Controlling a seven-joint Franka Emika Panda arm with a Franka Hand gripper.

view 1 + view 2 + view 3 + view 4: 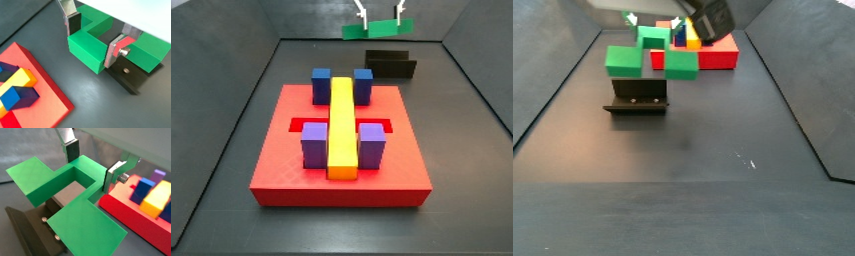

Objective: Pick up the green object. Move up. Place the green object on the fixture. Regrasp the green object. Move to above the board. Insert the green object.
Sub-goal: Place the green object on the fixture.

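Gripper (pixel 95 38) clamps the green object (pixel 90 47) above the half-hidden fixture (pixel 133 77), contact unclear

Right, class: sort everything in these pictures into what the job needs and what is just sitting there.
Needed:
- green object, held off the floor
- tool, shut on it above the fixture
- red board

Just sitting there, all on the board:
- yellow bar
- purple blocks
- dark blue blocks

Claw (pixel 95 35) raised; fingers clamped on piece
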